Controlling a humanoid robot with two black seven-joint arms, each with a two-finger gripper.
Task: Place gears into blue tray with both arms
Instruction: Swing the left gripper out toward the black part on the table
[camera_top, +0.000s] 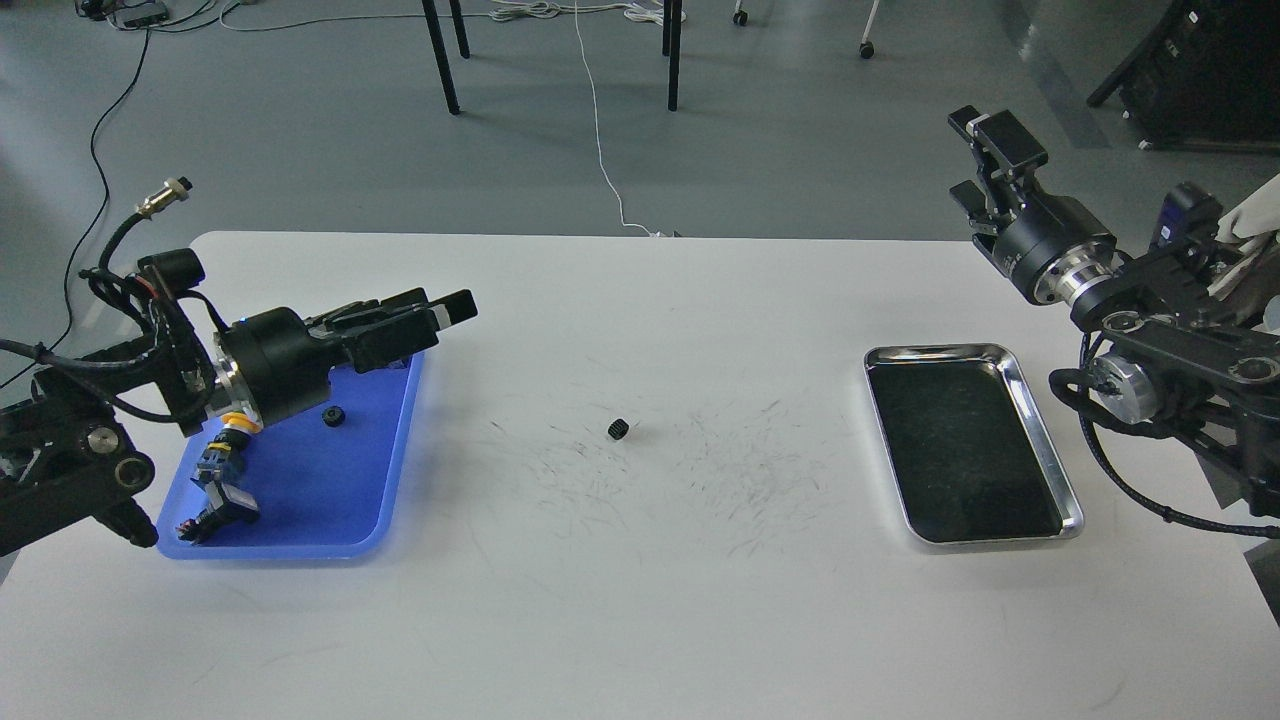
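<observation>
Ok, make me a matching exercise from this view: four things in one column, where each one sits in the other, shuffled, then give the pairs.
Things:
1. gear on the table
2. gear in the tray
3. silver tray
4. push-button switch parts

Places:
A. near-left part of the blue tray
B. right side of the table, nothing in it
C. bare tabletop, between the two trays
D. blue tray, just below the left end effector

Pairs: 1-C, 2-D, 3-B, 4-A
</observation>
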